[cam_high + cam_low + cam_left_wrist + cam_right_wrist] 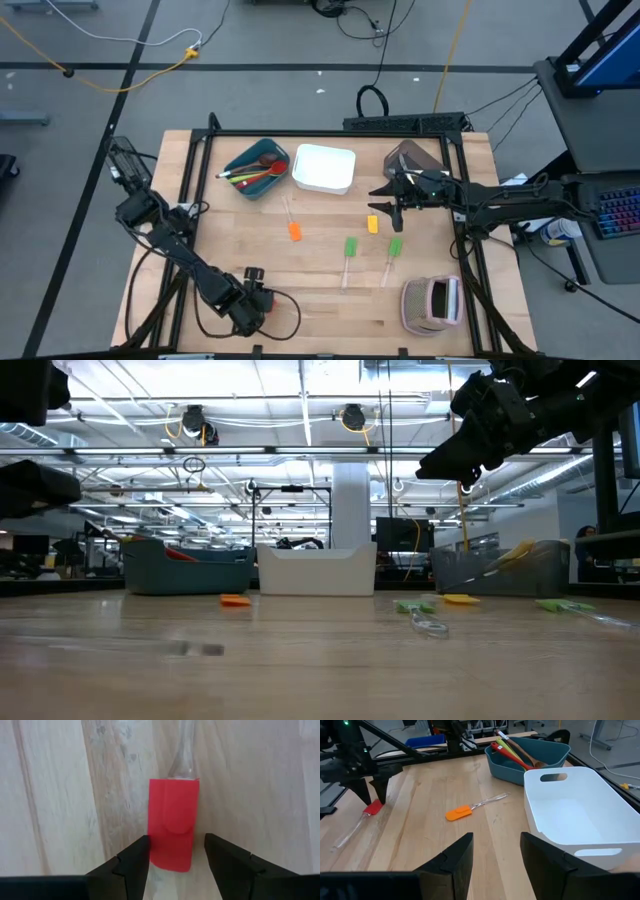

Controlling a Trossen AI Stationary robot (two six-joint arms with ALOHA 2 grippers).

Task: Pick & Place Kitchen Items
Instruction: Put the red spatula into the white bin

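Left claw [173,857] spread apart, straddling flat red spatula [171,822], seemingly untouched, on woodgrain.

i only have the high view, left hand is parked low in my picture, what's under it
Observer: A red spatula lies flat on the table, with its blade between the left hand's open fingers. It is not gripped.
Operator: which way does its handle run
Observer: In the right wrist view, its clear stick trails along the wood, away from the left hand.
Operator: and the other arm
Observer: The right hand is open and empty. The low view shows it well above the tabletop.
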